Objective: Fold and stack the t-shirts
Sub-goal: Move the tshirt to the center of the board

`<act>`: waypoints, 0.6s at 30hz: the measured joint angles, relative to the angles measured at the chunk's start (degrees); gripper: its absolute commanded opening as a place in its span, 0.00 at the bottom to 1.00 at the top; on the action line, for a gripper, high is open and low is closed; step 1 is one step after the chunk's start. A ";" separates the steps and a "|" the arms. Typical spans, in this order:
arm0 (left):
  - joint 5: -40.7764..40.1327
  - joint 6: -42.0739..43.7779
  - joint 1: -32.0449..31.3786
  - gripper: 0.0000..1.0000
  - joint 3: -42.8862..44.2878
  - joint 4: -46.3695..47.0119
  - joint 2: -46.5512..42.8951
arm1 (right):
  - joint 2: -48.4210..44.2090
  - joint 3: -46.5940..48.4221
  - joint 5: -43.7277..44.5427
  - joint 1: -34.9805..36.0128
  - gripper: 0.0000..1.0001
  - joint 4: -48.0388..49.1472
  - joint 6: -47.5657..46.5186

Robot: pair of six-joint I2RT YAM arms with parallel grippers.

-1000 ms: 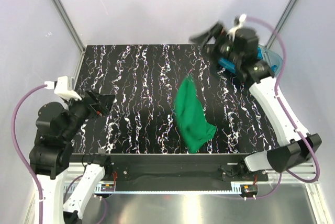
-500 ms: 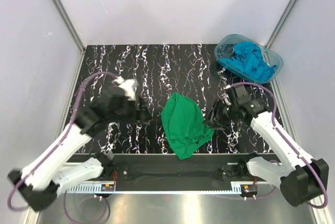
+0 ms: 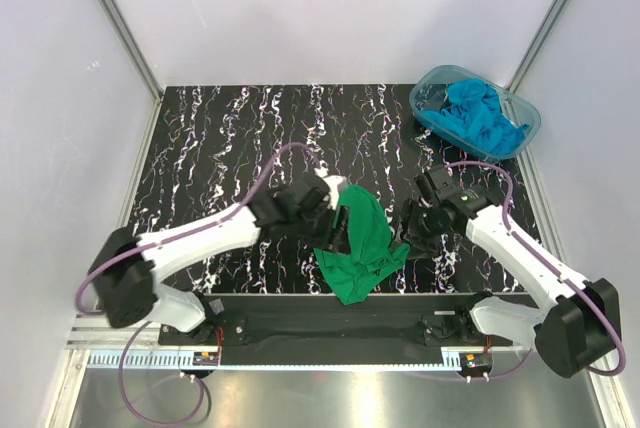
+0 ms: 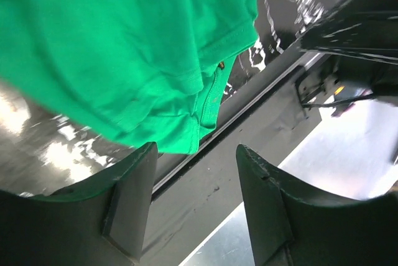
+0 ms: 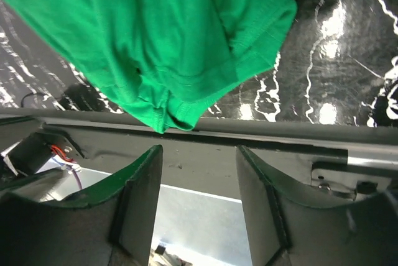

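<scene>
Near the front edge of the black marbled table (image 3: 220, 138), the green t-shirt (image 3: 358, 248) lay crumpled and unfolded, its lower hem reaching almost to the table's lip. The left gripper (image 3: 335, 233) sat at the shirt's left border and the right gripper (image 3: 408, 235) just off its right border, so the cloth lay between them. In the left wrist view the left gripper (image 4: 196, 151) had its fingers (image 4: 134, 197) part open with nothing held between them (whether a tip brushed the cloth could not be told). The right gripper (image 5: 199, 151) was likewise part open and empty, with the green hem (image 5: 168, 101) ahead of it. The turquoise t-shirts (image 3: 483, 113) were heaped in the clear plastic tub (image 3: 430, 83) at the far right corner, well apart from both arms.
</scene>
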 measured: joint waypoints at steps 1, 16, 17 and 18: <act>0.63 0.07 -0.55 0.60 0.61 0.48 2.29 | 0.42 -0.11 0.04 0.00 0.57 -0.17 0.09; 4.20 -1.29 -1.77 0.46 6.32 3.21 17.42 | 3.58 -4.98 -1.75 0.00 0.45 5.40 1.18; 4.26 -1.36 -1.75 0.43 6.78 3.21 18.08 | 4.07 -4.98 -1.92 0.00 0.45 5.99 1.18; 4.28 -1.38 -1.75 0.39 7.23 3.19 18.69 | 4.74 -5.03 -2.05 0.00 0.45 6.75 1.18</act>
